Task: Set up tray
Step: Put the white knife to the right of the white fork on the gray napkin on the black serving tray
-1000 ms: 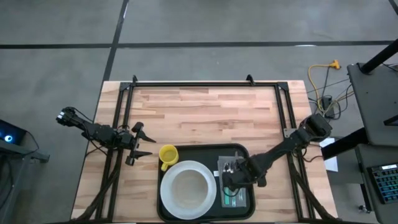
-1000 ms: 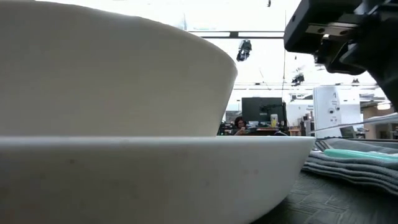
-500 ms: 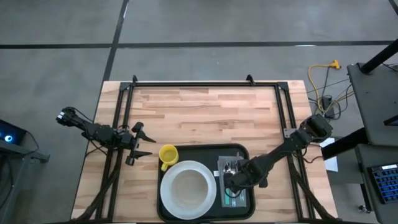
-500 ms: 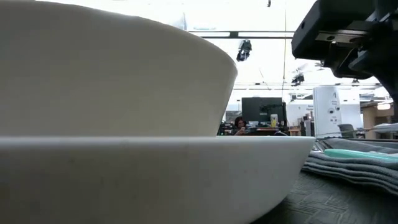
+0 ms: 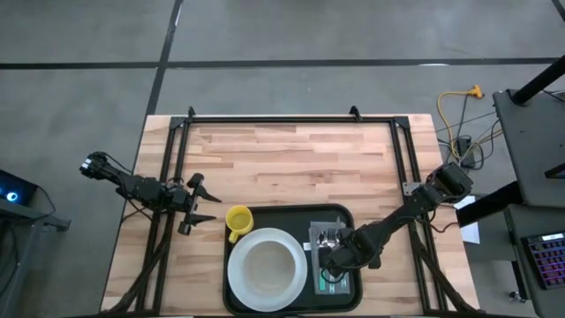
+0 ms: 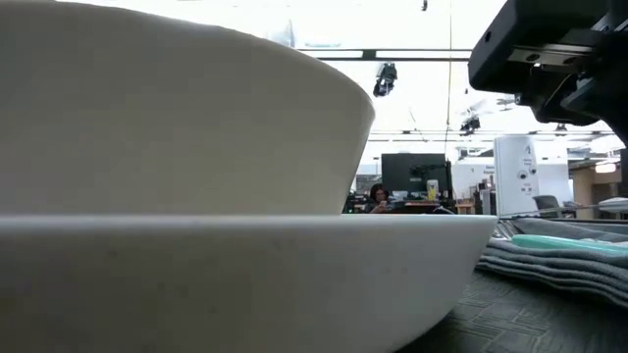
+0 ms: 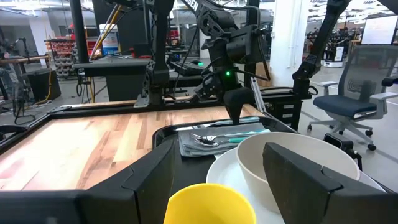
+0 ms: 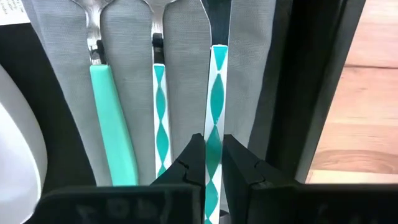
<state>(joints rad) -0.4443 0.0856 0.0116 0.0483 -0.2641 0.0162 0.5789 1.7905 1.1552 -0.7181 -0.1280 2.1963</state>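
The black tray [image 5: 291,209] lies at the table's near edge. On it a white bowl [image 7: 292,162] sits on a white plate [image 5: 267,265], with a grey napkin [image 8: 130,74] beside them. Three teal-handled utensils lie side by side on the napkin, and the one nearest the tray's right rim is a knife [image 8: 214,93]. My right gripper [image 8: 213,163] hovers low over the napkin [image 5: 331,258], shut on that knife. A yellow cup [image 5: 238,219] stands in the tray's far left corner. My left gripper [image 5: 212,206] waits open just left of the cup. My right gripper pinches the knife's patterned teal-and-white handle [image 8: 213,134] between its two fingers [image 8: 194,155], one on each side edge. The fingers come from above and point down. The knife lies flat along the napkin, parallel to the other two utensils.
The tray's right rim [image 8: 311,93] runs close beside the knife, with bare wood [image 8: 373,93] beyond it. The table's far half [image 5: 291,159] is bare wood inside a black frame. A person sits far off in the room [image 6: 378,196].
My right gripper has drifted slightly toward the table's right edge and stayed over the napkin. The left arm has kept still.
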